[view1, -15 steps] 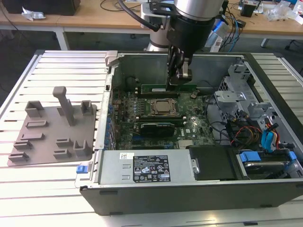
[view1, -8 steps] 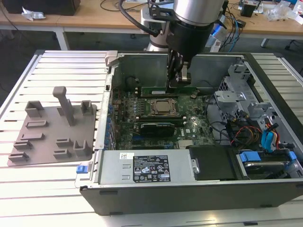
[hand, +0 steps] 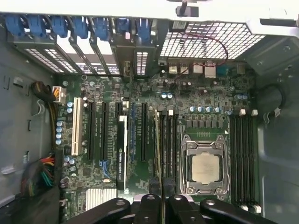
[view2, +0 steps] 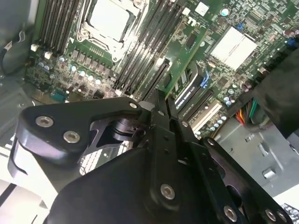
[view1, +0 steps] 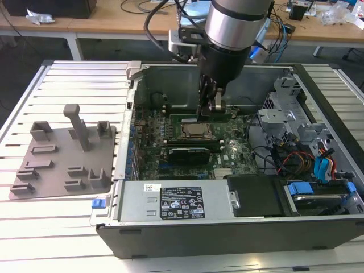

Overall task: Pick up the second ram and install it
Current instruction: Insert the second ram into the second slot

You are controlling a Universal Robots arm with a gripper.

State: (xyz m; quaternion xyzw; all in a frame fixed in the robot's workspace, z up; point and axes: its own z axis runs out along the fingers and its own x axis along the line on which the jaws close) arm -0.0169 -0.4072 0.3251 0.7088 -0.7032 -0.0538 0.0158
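My gripper (view1: 209,111) reaches down into the open computer case (view1: 131,170), just behind the CPU socket (view1: 198,131) in the exterior view. Its fingers are shut on the second ram (hand: 158,149), a thin dark-green stick seen edge-on in the first wrist view. The stick stands upright over the black memory slots (hand: 168,144) beside the CPU socket (hand: 204,167). I cannot tell whether it is seated in a slot. In the second wrist view the closed fingertips (view2: 161,95) hang low over the same slots (view2: 140,70).
A grey holder plate (view1: 62,165) with upright blocks lies on the slatted table at the exterior view's left. Inside the case are the power supply (view1: 176,202), a drive cage (view1: 296,131) with cables, and expansion slots (hand: 100,135). A wooden desk (view1: 114,20) stands behind.
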